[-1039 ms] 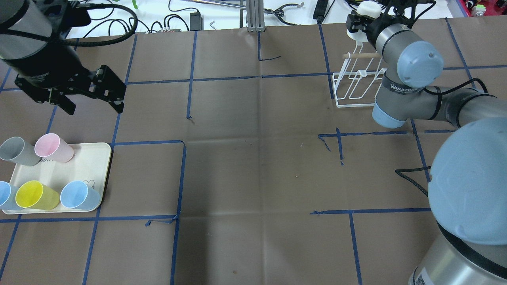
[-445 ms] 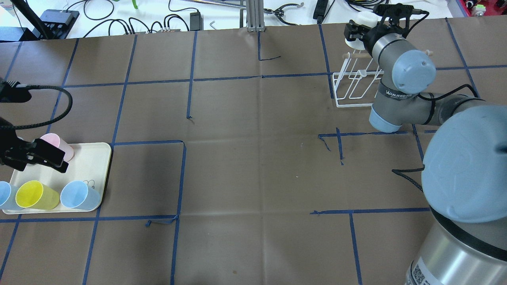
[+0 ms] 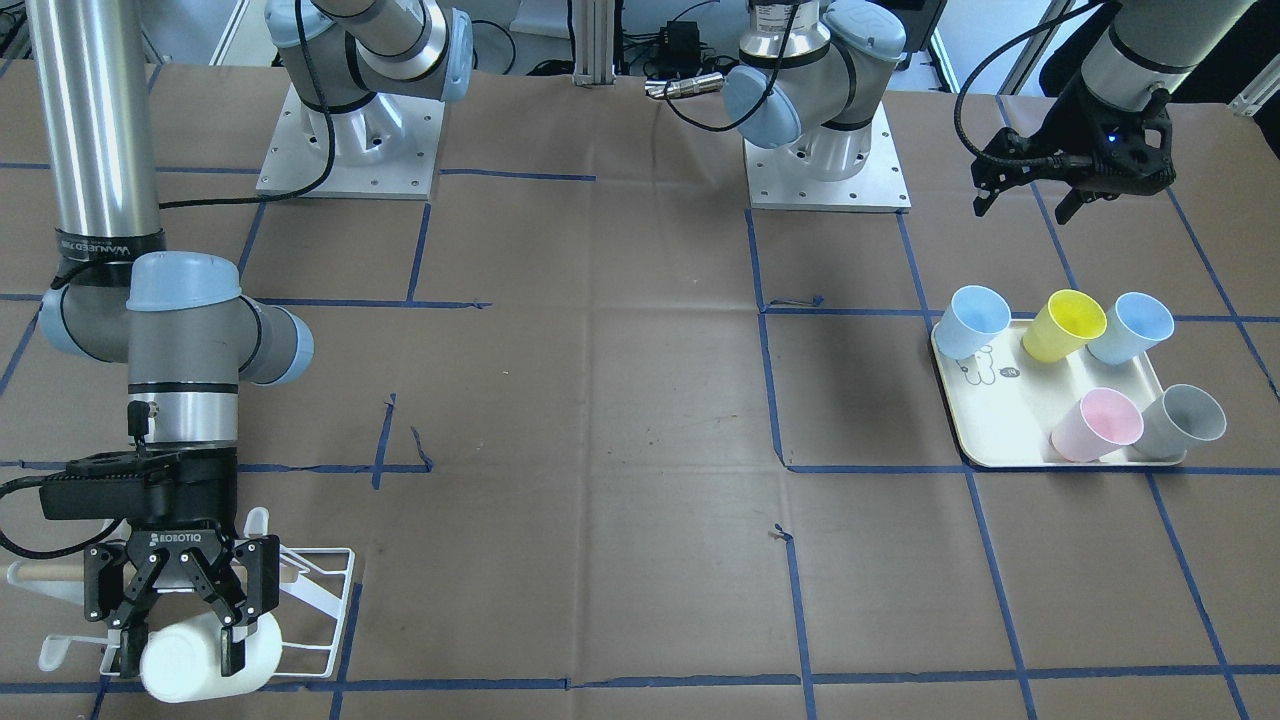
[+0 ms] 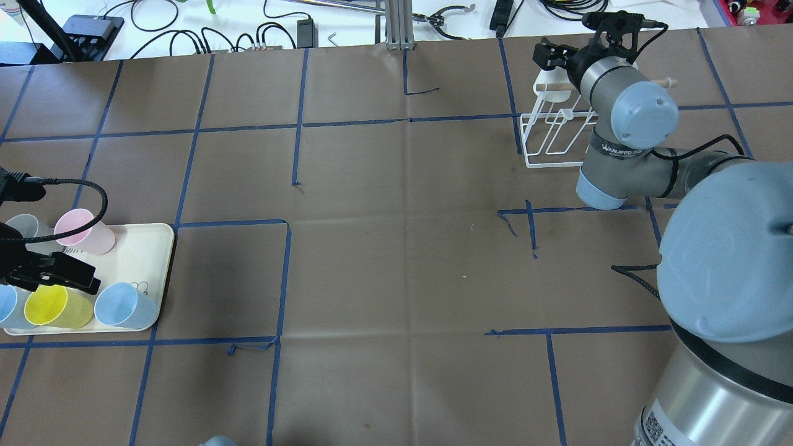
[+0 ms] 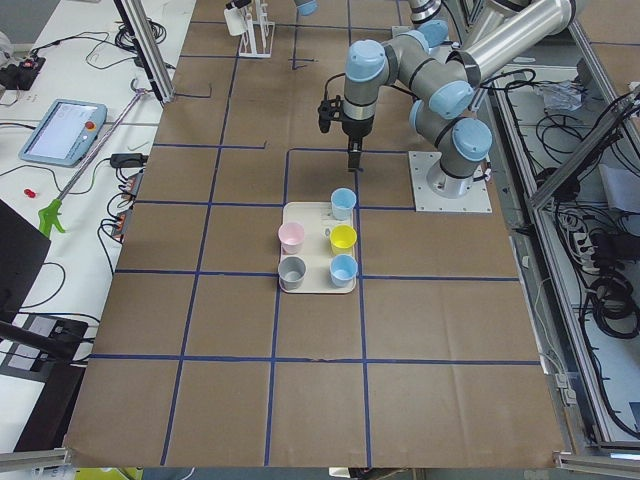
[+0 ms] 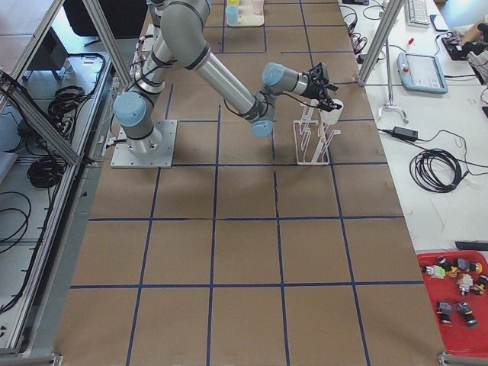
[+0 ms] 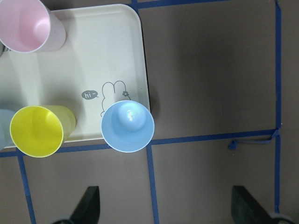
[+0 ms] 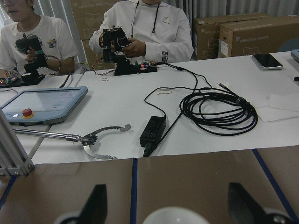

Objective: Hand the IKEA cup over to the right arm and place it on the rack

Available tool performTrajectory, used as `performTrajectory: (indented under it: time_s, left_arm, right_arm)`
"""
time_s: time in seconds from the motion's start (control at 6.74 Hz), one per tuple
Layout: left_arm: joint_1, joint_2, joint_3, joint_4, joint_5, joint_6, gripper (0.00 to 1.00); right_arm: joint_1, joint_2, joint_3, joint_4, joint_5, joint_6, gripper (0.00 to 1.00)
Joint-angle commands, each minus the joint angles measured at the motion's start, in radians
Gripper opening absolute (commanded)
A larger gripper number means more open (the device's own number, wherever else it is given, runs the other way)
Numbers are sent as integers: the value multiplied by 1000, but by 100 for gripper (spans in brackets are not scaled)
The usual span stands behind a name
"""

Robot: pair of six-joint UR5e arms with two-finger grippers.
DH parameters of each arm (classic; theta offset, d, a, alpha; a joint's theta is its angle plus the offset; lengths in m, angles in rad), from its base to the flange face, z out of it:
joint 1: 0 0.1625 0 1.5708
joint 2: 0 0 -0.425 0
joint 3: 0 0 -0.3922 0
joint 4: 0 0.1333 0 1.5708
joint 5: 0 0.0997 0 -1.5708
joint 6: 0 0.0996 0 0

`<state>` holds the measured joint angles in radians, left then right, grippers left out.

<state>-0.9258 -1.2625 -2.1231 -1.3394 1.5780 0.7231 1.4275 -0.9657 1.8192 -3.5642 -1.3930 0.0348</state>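
A white cup (image 3: 200,660) rests at the far end of the white wire rack (image 3: 320,590). My right gripper (image 3: 178,648) hangs over it, jaws wide apart on either side. The right wrist view shows the cup's rim (image 8: 175,215) low between the spread fingers (image 8: 96,205). The overhead view shows cup (image 4: 553,79) and rack (image 4: 554,139) at the back right. My left gripper (image 3: 1030,195) is open and empty above the cream tray (image 3: 1000,420). Its wrist view looks down on a blue cup (image 7: 127,126), a yellow cup (image 7: 36,131) and a pink cup (image 7: 24,24).
The tray (image 4: 142,248) at the left holds several cups, among them a grey one (image 4: 25,226) and a second blue one (image 4: 9,306). Cables and tools lie on the white bench behind the table. Two operators sit beyond it in the right wrist view.
My left arm swung from the back left toward the robot and now hangs over the tray. My right gripper brought the white cup down from above onto the rack.
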Motion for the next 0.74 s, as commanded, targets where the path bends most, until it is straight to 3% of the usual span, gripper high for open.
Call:
performTrajectory:
  time_s: [0.0, 0.3, 0.59]
  left_arm:
    - [4, -64, -165, 269, -7, -4, 99]
    - [4, -125, -244, 382, -6, -7, 99]
    - [5, -169, -248, 387, 3, -22, 99]
  right_arm:
    - [2, -5, -1, 1, 0, -1, 100]
    - [5, -45, -3, 8, 5, 14, 100]
    - [24, -150, 29, 10, 15, 34, 100]
